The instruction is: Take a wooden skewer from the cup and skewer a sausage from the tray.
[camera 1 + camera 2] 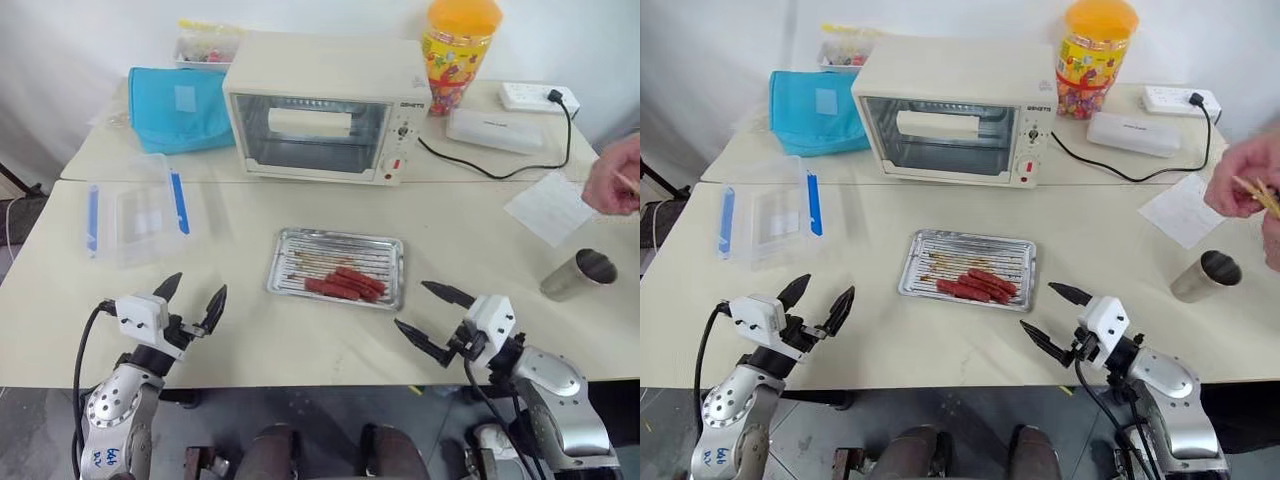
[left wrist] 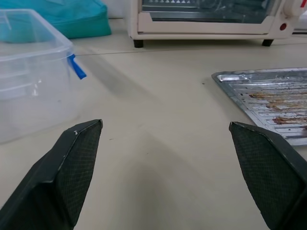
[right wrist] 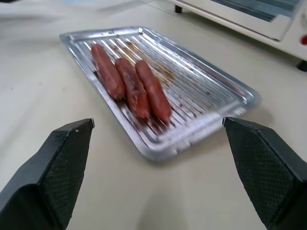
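Both arms of a humanoid robot are low at the near edge of the pale surface [image 1: 470, 210], each claw spread wide and empty, the left arm nearly still and the right already moving. The left claw [image 1: 195, 298] points forward between the clear plastic box [image 1: 135, 208] with blue clips and the tray [image 1: 391, 250], touching neither. The right claw [image 1: 432, 315] angles inward toward the tray's near corner, its fingers apart and level just above the surface. On the ridged, grease-stained tray three sausages [image 3: 127, 81] lie side by side toward its near end, seemingly laid out within easy reach of either arm. The steel cup [image 1: 580, 273] stands well to the robot's right, apart from the tray and beyond the right claw; no skewer can be made out standing in it. Above the cup a person's hand [image 1: 1244, 182] holds several wooden skewers [image 1: 1260, 193], apparently about to stock it. Behind the tray sit a toaster oven [image 1: 325, 108], a blue pouch [image 1: 182, 106] and an orange-lidded candy jar [image 1: 458, 52], none in the way. The skewer has not yet been taken, so the task appears barely begun.
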Tool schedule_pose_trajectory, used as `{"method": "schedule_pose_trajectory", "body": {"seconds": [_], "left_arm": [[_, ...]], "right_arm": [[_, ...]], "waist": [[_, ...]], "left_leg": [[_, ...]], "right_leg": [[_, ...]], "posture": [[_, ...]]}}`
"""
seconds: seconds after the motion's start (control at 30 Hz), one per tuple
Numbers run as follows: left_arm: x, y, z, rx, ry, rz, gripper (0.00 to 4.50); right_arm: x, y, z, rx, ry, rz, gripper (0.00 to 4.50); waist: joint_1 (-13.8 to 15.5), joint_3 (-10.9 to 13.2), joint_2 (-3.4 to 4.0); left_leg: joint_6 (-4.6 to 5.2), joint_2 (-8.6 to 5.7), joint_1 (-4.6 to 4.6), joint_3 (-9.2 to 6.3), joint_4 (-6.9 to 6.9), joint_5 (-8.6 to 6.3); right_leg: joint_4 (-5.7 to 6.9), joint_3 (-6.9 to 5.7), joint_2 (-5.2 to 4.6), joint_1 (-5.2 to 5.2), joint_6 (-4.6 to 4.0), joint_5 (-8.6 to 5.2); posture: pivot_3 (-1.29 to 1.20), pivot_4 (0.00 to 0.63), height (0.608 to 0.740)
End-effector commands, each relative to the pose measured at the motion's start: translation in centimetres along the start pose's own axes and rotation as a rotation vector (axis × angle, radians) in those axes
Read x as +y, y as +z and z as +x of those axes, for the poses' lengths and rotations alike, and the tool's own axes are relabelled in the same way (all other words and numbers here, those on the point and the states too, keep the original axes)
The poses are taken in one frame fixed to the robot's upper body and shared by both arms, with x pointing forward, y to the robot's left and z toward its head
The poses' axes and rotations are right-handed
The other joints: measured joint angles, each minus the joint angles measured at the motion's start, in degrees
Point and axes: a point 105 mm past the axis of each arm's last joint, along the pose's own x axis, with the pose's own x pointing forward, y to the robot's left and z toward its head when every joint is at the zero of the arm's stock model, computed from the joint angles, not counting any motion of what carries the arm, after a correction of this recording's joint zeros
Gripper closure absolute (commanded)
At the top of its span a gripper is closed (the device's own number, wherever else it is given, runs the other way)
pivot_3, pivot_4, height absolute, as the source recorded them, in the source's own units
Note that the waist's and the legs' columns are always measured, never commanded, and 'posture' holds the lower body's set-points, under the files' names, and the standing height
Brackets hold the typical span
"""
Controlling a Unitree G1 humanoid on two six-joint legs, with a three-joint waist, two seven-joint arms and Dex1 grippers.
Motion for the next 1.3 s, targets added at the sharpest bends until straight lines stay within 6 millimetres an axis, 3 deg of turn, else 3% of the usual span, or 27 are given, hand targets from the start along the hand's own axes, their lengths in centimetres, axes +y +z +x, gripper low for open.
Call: {"method": "schedule_pose_trajectory", "body": {"seconds": [0.03, 0.4, 0.53, 0.7, 1.0, 1.3], "left_arm": [[0.2, 1.0, 0.0, -0.033, -0.007, 0.034, 0.01], [0.1, 1.0, 0.3, -0.035, -0.009, 0.033, 0.01], [0.2, 1.1, 0.4, -0.041, -0.001, 0.037, 0.01], [0.3, 1.1, 0.3, -0.044, 0.010, 0.040, 0.01], [0.1, 1.2, 0.1, -0.050, 0.023, 0.037, 0.01], [0.1, 1.1, 0.0, -0.054, 0.037, 0.036, 0.01]], "right_arm": [[-0.9, 0.9, 1.0, 0.012, -0.005, -0.048, 0.00], [-3.8, 2.0, 4.5, 0.107, -0.014, -0.191, 0.00], [-3.8, 2.0, 5.2, 0.130, 0.023, -0.204, 0.00], [-3.3, 2.0, 5.4, 0.170, 0.085, -0.204, 0.00], [-4.7, 1.2, 5.6, 0.254, 0.033, -0.207, 0.00], [-3.8, 1.8, 6.2, 0.235, 0.118, -0.200, 0.00]], "waist": [[0.0, 0.0, 0.00], [0.1, 0.0, 0.00], [0.1, 0.0, 0.00], [0.1, 0.0, 0.00], [0.0, 0.0, 0.00], [0.0, 0.0, -0.01]], "left_leg": [[0.00, 0.01, 0.00, 0.00, 0.00, 0.00], [0.00, -0.01, -0.03, -0.01, 0.01, 0.00], [0.00, -0.01, -0.04, -0.01, 0.01, 0.00], [0.00, -0.01, -0.05, -0.01, 0.01, 0.00], [0.00, 0.01, -0.06, -0.02, 0.01, 0.00], [0.00, 0.00, -0.06, -0.01, 0.01, 0.00]], "right_leg": [[0.01, -0.01, 0.00, -0.01, 0.00, 0.00], [0.04, -0.05, -0.01, -0.04, 0.00, 0.00], [0.04, -0.07, -0.01, -0.04, 0.00, 0.00], [0.03, -0.08, -0.01, -0.04, 0.00, 0.00], [0.03, -0.10, -0.01, -0.05, 0.00, 0.00], [0.02, -0.11, -0.01, -0.04, 0.00, 0.00]], "posture": [[0.00, 0.150, 0.740], [0.00, 0.150, 0.740], [0.00, 0.150, 0.740], [0.00, 0.150, 0.740], [0.00, 0.150, 0.740], [0.00, 0.150, 0.740]]}}
